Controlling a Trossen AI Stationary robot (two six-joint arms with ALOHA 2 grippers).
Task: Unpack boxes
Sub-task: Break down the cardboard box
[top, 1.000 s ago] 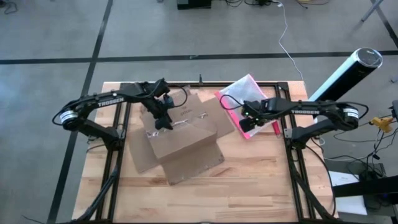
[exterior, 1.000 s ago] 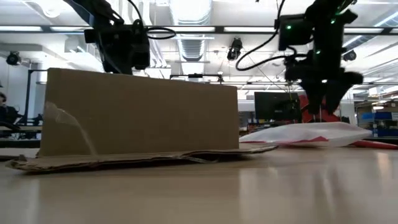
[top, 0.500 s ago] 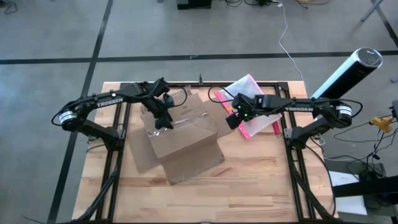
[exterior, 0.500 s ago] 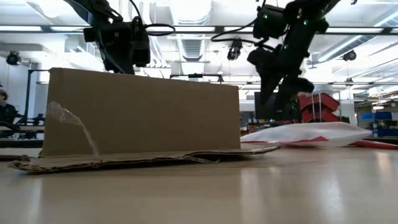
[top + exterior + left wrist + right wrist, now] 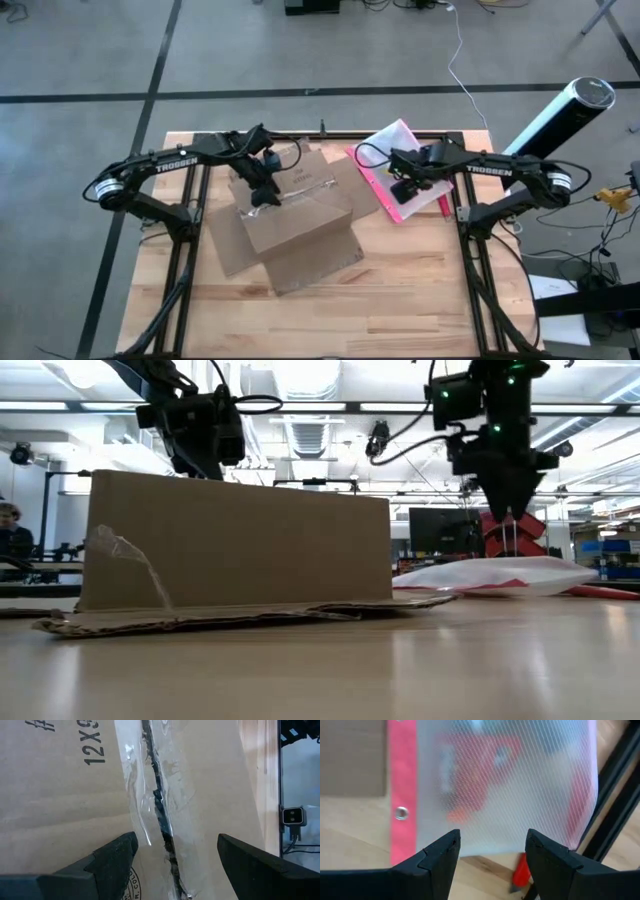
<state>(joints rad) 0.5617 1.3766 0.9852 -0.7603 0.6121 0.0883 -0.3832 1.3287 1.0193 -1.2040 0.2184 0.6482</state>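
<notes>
I am looking down on the brown cardboard box [image 5: 295,215], which is sitting near the middle of the wooden table [image 5: 420,300], turned at an angle to the table's edges, with flaps spread flat on the wood around it. The top flaps are lying closed, so I cannot see anything inside. Clear tape [image 5: 150,795] is running along the top seam, and in the left wrist view the tape is looking torn and wrinkled along the dark gap between the flaps, with black printed characters on the cardboard beside it. In the low view a loose strip of tape [image 5: 130,560] is hanging off the box's near wall.

My left gripper [image 5: 262,195] is hovering right over that seam, fingers [image 5: 112,860] spread apart on either side of the taped line and gripping nothing.

My right gripper [image 5: 405,190] is hanging above the translucent zip pouch [image 5: 400,165], which is lying on the table to the right of the box, near the far edge. Its fingers [image 5: 437,852] are parted too, with nothing between them. Through the pouch's mesh-like skin I am making out blurry red shapes, but I cannot tell what they are. A pink strip with a small metal snap is edging one side of the pouch, and a small red item [image 5: 520,872] is lying on the wood just beside it.
</notes>
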